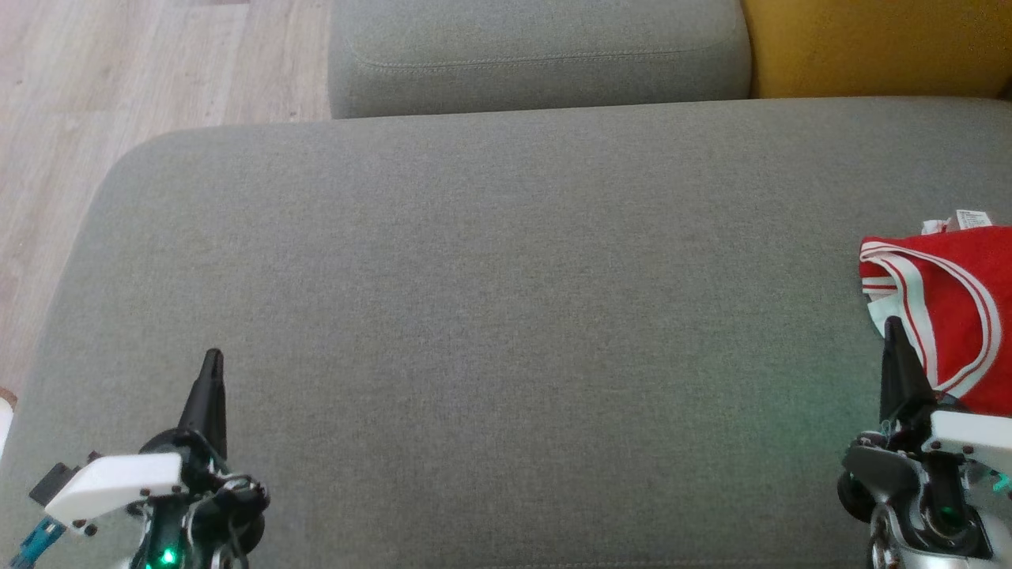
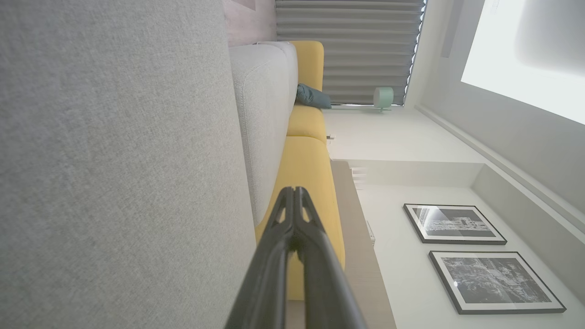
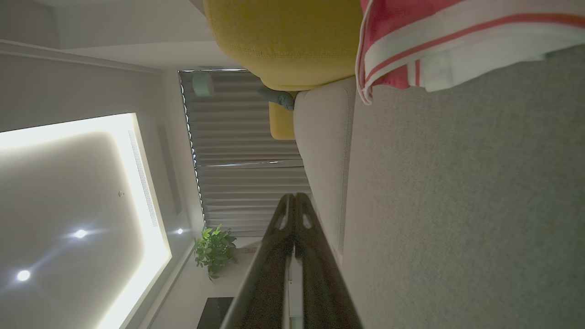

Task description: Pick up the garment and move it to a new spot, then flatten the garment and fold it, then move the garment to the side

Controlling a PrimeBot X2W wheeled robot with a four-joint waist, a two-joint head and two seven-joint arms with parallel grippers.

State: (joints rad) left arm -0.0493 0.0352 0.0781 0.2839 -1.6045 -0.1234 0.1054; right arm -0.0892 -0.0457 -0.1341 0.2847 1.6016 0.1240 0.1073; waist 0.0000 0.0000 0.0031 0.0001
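The garment (image 1: pixel 953 308) is red with white striped trim and lies folded at the right edge of the grey sofa seat (image 1: pixel 490 300), a white label showing at its top. In the right wrist view the garment (image 3: pixel 457 36) sits at the upper right. My right gripper (image 1: pixel 893 325) is shut and empty, its tip just in front of the garment's near edge; its closed fingers (image 3: pixel 295 201) point past the cushion. Far away from the cloth, at the lower left of the seat, my left gripper (image 1: pixel 213 357) is shut with nothing in it, its tips (image 2: pixel 292 192) pressed together.
A second grey cushion (image 1: pixel 538 55) lies beyond the seat, with a yellow cushion (image 1: pixel 877 47) at the far right. Wooden floor (image 1: pixel 118 87) runs along the left. The seat's rounded left edge (image 1: pixel 87 237) drops off to the floor.
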